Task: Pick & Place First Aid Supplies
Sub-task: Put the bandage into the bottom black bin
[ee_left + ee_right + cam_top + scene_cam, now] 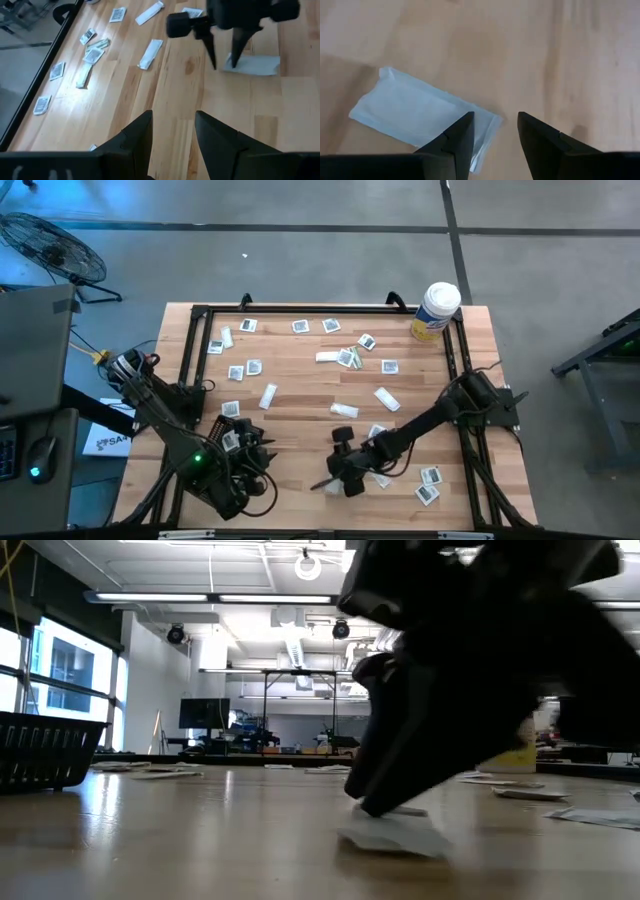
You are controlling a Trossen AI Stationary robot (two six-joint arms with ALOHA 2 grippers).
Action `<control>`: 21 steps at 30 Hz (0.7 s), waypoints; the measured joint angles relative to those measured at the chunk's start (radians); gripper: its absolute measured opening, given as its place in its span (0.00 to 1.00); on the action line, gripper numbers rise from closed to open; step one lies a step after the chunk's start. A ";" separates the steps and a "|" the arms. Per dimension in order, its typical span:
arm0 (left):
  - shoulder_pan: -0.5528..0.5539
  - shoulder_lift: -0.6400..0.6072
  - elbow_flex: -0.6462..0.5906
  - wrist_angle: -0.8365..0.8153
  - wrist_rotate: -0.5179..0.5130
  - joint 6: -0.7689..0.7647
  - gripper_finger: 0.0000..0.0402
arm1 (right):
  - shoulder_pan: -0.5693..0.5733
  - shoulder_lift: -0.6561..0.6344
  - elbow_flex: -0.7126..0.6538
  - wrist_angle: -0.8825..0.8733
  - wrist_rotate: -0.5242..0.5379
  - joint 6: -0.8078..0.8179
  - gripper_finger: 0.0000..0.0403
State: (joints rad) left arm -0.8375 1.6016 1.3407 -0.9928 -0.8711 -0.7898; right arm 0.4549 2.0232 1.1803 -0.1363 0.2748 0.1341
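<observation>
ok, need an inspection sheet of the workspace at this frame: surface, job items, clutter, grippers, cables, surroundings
Surface: wooden table inside a black frame.
Job's things: small packets scattered over the far half; one pale packet lies flat at the right gripper's fingertips.
Clutter: white canister with yellow label at the far right corner; black mesh tray at the edge.
Grippers: right gripper open, tips down at the packet, nothing held; left gripper open, empty, near the front edge.
Cables: yellow cable beside the table's left side.
Surroundings: floor fan, concrete floor.
</observation>
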 joint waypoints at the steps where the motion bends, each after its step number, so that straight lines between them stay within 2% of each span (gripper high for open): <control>1: 0.000 0.000 0.000 0.000 0.000 0.000 0.36 | -0.017 0.000 0.000 -0.003 -0.002 0.004 0.36; 6: 0.000 0.000 0.000 0.005 0.000 -0.008 0.36 | -0.109 -0.001 0.000 0.000 0.002 0.062 0.36; 10: 0.000 0.000 0.000 0.013 0.001 -0.008 0.36 | -0.161 -0.029 -0.004 -0.003 -0.047 0.150 0.34; 18: 0.000 0.001 -0.010 0.043 0.020 -0.029 0.36 | -0.130 -0.064 -0.003 -0.057 0.023 0.297 0.34; 21: 0.000 0.001 -0.036 0.067 0.021 -0.025 0.36 | -0.107 -0.056 -0.002 -0.082 0.087 0.329 0.34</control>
State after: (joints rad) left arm -0.8379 1.6028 1.3046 -0.9260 -0.8505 -0.8151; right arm 0.3481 1.9667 1.1778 -0.2183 0.3615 0.4628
